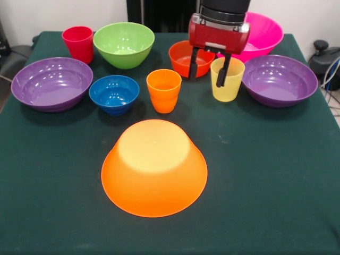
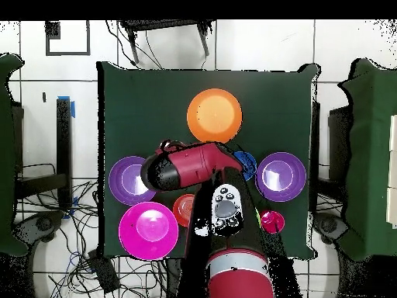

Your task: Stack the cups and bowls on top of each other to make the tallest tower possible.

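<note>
An upturned yellow-orange bowl sits alone at the front middle. Behind it stand the orange cup, the blue bowl and the yellow cup. A purple bowl sits at each side. Along the back are the red cup, green bowl, small orange-red bowl and pink bowl. My gripper hangs open between the orange-red bowl and the yellow cup. One finger overlaps the cup's left side. Nothing is stacked.
In the overhead view the red arm covers the middle of the row and hides the gripper, the green bowl and the orange and yellow cups. The dark green table has cables and equipment beyond its edges.
</note>
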You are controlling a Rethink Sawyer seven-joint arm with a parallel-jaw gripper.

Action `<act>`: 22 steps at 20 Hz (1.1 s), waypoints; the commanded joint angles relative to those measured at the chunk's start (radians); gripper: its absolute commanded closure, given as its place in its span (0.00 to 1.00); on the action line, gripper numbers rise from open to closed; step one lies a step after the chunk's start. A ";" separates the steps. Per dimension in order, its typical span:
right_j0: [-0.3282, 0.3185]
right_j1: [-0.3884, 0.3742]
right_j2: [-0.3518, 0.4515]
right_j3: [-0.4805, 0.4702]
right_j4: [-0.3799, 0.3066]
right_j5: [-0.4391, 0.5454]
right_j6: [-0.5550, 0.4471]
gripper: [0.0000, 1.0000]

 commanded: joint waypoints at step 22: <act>0.422 0.200 -0.123 -0.006 0.316 -0.063 0.319 0.00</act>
